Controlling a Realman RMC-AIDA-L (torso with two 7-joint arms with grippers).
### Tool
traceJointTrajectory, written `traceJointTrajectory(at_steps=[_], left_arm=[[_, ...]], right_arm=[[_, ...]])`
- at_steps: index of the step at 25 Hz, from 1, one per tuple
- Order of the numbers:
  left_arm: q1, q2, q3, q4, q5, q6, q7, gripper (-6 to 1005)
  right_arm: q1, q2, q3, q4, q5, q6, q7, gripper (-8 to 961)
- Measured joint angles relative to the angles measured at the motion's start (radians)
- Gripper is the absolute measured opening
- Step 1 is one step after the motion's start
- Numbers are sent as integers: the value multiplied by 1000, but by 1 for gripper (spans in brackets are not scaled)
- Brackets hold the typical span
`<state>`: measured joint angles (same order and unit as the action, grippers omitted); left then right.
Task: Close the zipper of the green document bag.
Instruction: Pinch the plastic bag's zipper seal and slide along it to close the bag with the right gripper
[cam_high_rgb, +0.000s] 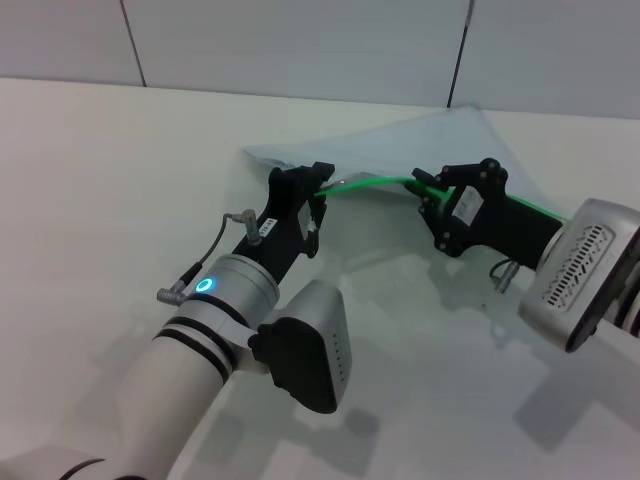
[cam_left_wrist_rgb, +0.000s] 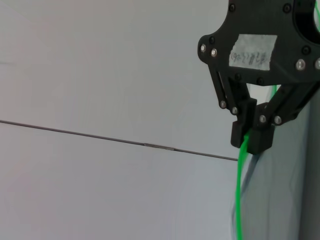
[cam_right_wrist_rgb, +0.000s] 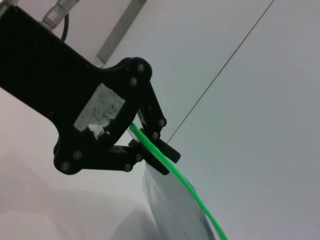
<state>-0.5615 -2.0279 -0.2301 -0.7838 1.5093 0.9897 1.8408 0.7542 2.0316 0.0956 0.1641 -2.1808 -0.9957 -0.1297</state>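
Zipper (cam_high_rgb: 375, 182) closing finds us with both grippers on the green strip, which runs taut between them above the white table (cam_high_rgb: 110, 180). The green document bag (cam_high_rgb: 440, 145) is lifted at that edge, its pale translucent sheet sloping away behind the arms toward the wall, one corner reaching left along the tabletop.

Our left gripper (cam_high_rgb: 318, 190) sits at the left end of the strip. In the right wrist view this same gripper (cam_right_wrist_rgb: 152, 152) shows from the other side, its black fingers pressed together on the green line where the bag's clear plastic begins.

Our right gripper (cam_high_rgb: 428, 190) holds farther along the strip to the right, and the green edge continues past it beside the arm's black body. In the left wrist view we see that gripper (cam_left_wrist_rgb: 251, 135) with its two fingertips closed tight on the strip, the green line hanging out from between them and the pale bag (cam_left_wrist_rgb: 280, 200) alongside.

We cannot make out the slider tab in any view; it may be hidden inside one of the pinches
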Motion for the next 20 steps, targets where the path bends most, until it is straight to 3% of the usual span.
traceJointTrajectory(at_steps=[20], left_arm=[[0, 0, 0, 0, 0, -6, 0, 57]], right_arm=[[-23, -1, 45, -28, 1, 37, 1, 80]])
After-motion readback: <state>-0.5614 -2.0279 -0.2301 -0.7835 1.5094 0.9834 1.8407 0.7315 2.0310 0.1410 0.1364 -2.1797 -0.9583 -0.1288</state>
